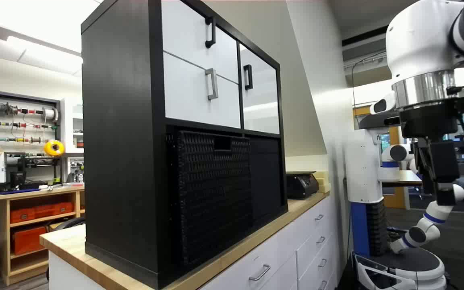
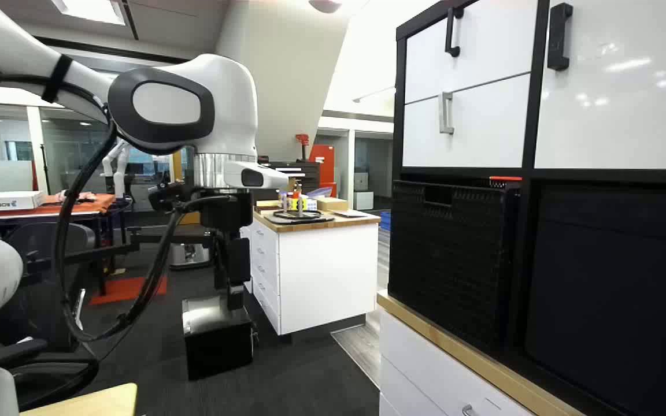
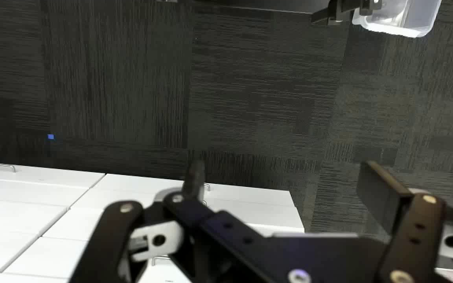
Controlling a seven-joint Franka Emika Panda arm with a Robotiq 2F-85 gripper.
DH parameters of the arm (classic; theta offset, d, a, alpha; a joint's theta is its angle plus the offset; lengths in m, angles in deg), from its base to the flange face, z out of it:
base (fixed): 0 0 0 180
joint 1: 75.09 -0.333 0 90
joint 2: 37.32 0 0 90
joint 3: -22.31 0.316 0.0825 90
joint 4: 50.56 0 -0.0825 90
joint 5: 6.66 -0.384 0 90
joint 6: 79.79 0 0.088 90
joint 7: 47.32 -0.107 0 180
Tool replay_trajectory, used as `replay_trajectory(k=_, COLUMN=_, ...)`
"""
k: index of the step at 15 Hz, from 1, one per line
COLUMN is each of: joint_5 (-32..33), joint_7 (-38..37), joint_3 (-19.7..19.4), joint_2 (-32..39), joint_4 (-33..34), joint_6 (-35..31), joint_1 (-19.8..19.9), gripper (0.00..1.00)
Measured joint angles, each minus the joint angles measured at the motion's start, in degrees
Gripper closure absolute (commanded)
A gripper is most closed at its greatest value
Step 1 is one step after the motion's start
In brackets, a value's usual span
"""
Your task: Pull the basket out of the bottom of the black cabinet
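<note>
The basket (image 1: 216, 193), black woven mesh with a slot handle near its top edge, sits in a lower compartment of the black cabinet (image 1: 119, 121), under two white drawer fronts. Both also show in an exterior view, the basket (image 2: 448, 260) and the cabinet frame (image 2: 532, 104). My gripper (image 1: 443, 197) hangs pointing down in front of the cabinet, well apart from the basket. It also hangs in an exterior view (image 2: 235, 297). In the wrist view the gripper (image 3: 289, 181) is open, with nothing between its fingers. The basket and cabinet do not show in the wrist view.
The cabinet stands on white cupboards with a wooden top (image 1: 232, 249). A black device (image 1: 302, 184) stands beside it. A white robot (image 1: 363, 165) is behind my arm. A white drawer island (image 2: 327, 277) and a dark bin (image 2: 217, 346) stand farther off. A small red-orange item (image 2: 505, 179) is above the basket.
</note>
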Motion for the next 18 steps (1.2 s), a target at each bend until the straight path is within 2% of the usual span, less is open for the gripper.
replay_trajectory(k=14, joint_5=0.0, joint_7=0.0, joint_3=0.0, joint_2=0.3, joint_4=0.1, joint_6=-0.3, joint_1=0.0, gripper=0.00)
replay_trajectory(k=18, joint_5=0.0, joint_7=0.6, joint_3=-0.2, joint_2=3.8, joint_4=0.9, joint_6=-5.1, joint_1=0.0, gripper=0.00)
